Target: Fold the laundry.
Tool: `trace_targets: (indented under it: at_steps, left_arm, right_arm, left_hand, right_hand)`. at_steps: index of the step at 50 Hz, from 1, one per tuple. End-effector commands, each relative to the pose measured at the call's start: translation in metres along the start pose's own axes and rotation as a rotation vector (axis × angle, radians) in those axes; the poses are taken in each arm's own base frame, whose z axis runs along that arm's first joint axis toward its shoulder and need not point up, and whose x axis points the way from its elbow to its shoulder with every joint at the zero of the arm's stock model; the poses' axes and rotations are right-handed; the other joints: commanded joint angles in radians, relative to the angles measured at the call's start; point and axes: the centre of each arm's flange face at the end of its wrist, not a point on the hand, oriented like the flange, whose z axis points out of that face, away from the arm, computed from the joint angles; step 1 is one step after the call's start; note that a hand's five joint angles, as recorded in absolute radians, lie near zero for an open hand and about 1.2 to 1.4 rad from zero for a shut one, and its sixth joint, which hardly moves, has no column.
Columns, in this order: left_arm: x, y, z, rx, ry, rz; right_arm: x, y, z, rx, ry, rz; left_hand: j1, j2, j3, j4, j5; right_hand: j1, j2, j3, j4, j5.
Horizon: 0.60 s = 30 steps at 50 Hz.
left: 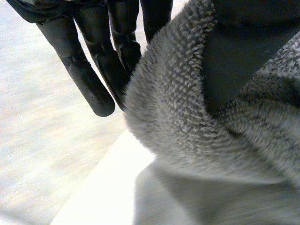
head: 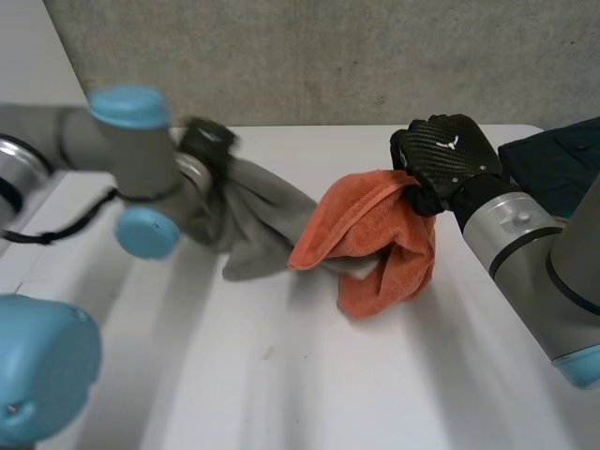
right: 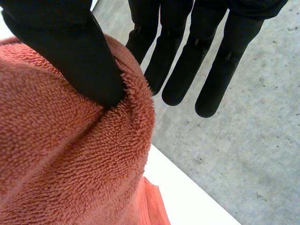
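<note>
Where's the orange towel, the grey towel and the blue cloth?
orange towel (head: 375, 234), head view, hanging middle
grey towel (head: 267, 211), head view, hanging middle
blue cloth (head: 548, 155), head view, top surface

The left arm (head: 94, 141) is a grey tube with rounded light-blue caps. The right arm (head: 525, 248) is silver-grey, with a light-blue cap low on it. The right hand (head: 448, 155) is black, its back a carbon-weave shell with a small white mark. The left hand (left: 117, 28) is black too, its fingers (left: 89, 79) smooth, glossy and round-tipped.
</note>
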Motion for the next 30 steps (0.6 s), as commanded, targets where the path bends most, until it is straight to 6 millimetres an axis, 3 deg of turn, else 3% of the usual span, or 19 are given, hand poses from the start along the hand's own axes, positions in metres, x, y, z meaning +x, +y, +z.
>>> trace_targets:
  at_steps: [1, 4, 7, 11, 14, 21, 23, 27, 30]
  left_arm:
    - [-0.149, -0.028, -0.001, 0.108, -0.419, -0.088]
    - [-0.198, -0.03, -0.004, 0.173, -0.524, -0.08]
    - [-0.22, -0.02, -0.003, 0.171, -0.551, -0.058]
    - [-0.23, 0.002, 0.005, 0.137, -0.541, -0.042]
    - [-0.227, 0.019, 0.013, 0.114, -0.509, -0.038]
    - [-0.203, 0.082, 0.035, -0.001, -0.426, -0.052]
    - [-0.188, 0.108, 0.041, -0.064, -0.395, -0.052]
    - [-0.163, 0.11, 0.033, -0.138, -0.31, -0.032]
    - [-0.151, 0.098, 0.021, -0.152, -0.241, 0.004]
  right_arm:
    - [-0.007, 0.005, -0.002, -0.023, -0.022, -0.056]
    - [-0.012, 0.004, -0.004, -0.023, -0.035, -0.065]
    - [-0.015, 0.004, -0.005, -0.025, -0.045, -0.069]
    - [-0.022, 0.008, -0.006, -0.035, -0.066, -0.078]
    - [-0.024, 0.009, -0.006, -0.041, -0.071, -0.086]
    - [-0.032, 0.015, -0.009, -0.072, -0.099, -0.104]
    - [-0.035, 0.017, -0.009, -0.078, -0.109, -0.106]
    - [-0.04, 0.018, -0.01, -0.078, -0.123, -0.108]
    - [-0.045, 0.019, -0.01, -0.078, -0.14, -0.103]
  left_hand:
    - [0.247, 0.209, 0.215, 0.199, 0.271]
    - [0.247, 0.209, 0.215, 0.199, 0.271]
    - [0.247, 0.209, 0.215, 0.199, 0.271]
    - [0.247, 0.209, 0.215, 0.199, 0.271]
    - [0.247, 0.209, 0.215, 0.199, 0.271]
    - [0.195, 0.157, 0.163, 0.147, 0.219]
    - [-0.916, -0.953, -0.948, -0.964, -0.892]
    - [-0.975, -1.012, -1.007, -1.023, -0.951]
    - [-0.975, -1.012, -1.007, -1.023, -0.951]
  right_hand:
    - [0.289, 0.219, 0.211, 0.202, 0.221]
    - [0.289, 0.219, 0.211, 0.202, 0.221]
    - [0.289, 0.219, 0.211, 0.202, 0.221]
    - [0.289, 0.219, 0.211, 0.202, 0.221]
    - [0.289, 0.219, 0.211, 0.202, 0.221]
    - [0.289, 0.219, 0.211, 0.202, 0.221]
    - [0.289, 0.219, 0.211, 0.202, 0.221]
    - [0.289, 0.219, 0.211, 0.202, 0.221]
    - [0.289, 0.219, 0.211, 0.202, 0.221]
